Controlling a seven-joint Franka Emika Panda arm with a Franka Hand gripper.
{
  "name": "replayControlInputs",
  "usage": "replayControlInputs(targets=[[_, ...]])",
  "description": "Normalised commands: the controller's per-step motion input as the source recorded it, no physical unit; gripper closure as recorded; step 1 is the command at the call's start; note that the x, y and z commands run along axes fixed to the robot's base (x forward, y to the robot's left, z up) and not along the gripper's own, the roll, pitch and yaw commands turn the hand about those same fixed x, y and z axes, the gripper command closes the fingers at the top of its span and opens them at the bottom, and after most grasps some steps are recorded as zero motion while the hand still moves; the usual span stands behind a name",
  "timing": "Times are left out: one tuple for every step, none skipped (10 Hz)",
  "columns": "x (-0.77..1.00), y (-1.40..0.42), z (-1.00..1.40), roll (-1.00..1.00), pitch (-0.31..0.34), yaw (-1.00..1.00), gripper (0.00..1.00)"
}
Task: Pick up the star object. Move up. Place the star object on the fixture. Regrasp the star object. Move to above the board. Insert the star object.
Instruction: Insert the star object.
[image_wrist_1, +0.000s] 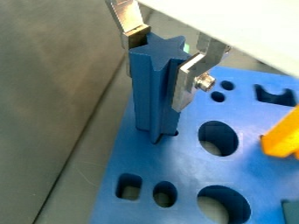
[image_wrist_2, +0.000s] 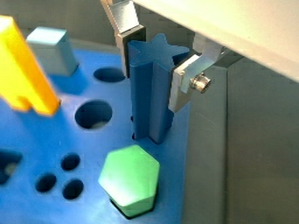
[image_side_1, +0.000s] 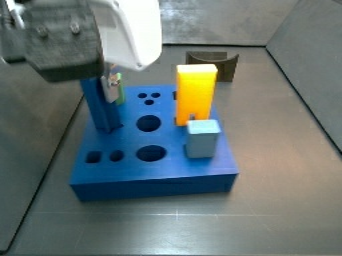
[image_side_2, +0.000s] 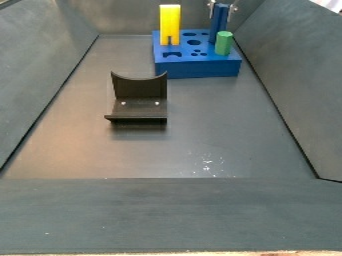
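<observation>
1. Filling most of both wrist views, the board (image_wrist_1: 193, 188), a thick blue slab with holes of several shapes, is seen lying on the grey floor; in a side view it is shown at the far end of the enclosure (image_side_2: 198, 62).
2. Standing on the board are a tall yellow block (image_side_1: 197, 92), a grey-blue cube (image_side_1: 202, 137) and a green hexagonal peg (image_wrist_2: 128, 178).
3. The fixture (image_side_2: 136, 99), a dark bracket on a base plate, is seen empty and well apart from the board, so the pick-up, the placing on the fixture and the regrasp are judged to be done.
4. The star object (image_wrist_1: 156, 87), a dark blue upright prism, is seen with its lower end already entered into a hole near the board's edge; most of its length is above the surface, so the insertion is judged begun but not finished.
5. The gripper (image_wrist_1: 162, 51) is positioned directly above that hole, pointing straight down, and is closed on the star object's upper end.
6. The silver fingers (image_wrist_2: 187, 80) are pressed against opposite sides of the prism; release is judged to be left.
</observation>
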Motion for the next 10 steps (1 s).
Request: replayControlInputs(targets=[[0.01, 0.00, -0.40, 0.10, 0.000, 0.32, 1.00], [0.05, 0.00, -0.48, 0.04, 0.000, 0.09, 1.00], [0.05, 0.00, -0.64, 0.03, 0.000, 0.01, 1.00], [0.08, 0.00, -0.69, 0.02, 0.000, 0.00, 1.00], [0.07, -0.09, -0.80, 0.09, 0.000, -0.05, 1.00], [0.06, -0.13, -0.87, 0.15, 0.000, -0.06, 1.00], [0.03, -0.15, -0.91, 0.18, 0.000, -0.06, 1.00], [0.00, -0.10, -1.00, 0.12, -0.080, -0.03, 1.00], [0.00, -0.04, -1.00, 0.07, -0.110, -0.02, 1.00], [-0.01, 0.00, -0.86, -0.02, -0.197, 0.00, 1.00]])
